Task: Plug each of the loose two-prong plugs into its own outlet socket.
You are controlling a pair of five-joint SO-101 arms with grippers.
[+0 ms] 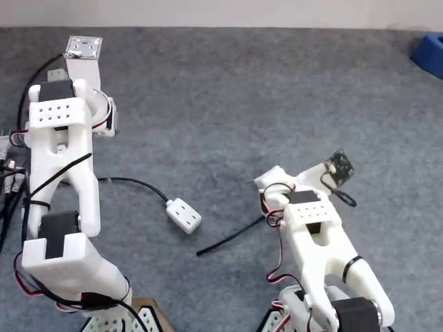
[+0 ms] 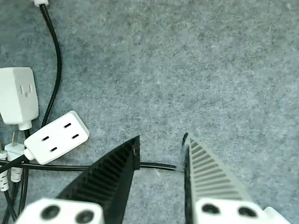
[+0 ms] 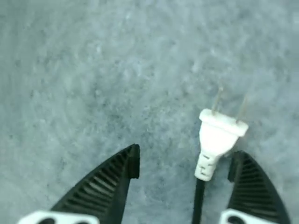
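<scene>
While my right gripper gapes wide and empty, the plug lies between its jaws. Its prongs point away, along my reach.

Plug within right end effector, apparently flat on carpet.

I see a white plug on a black cord, a white outlet block, mottled grey carpet, and a blue object at two o'clock.
</scene>
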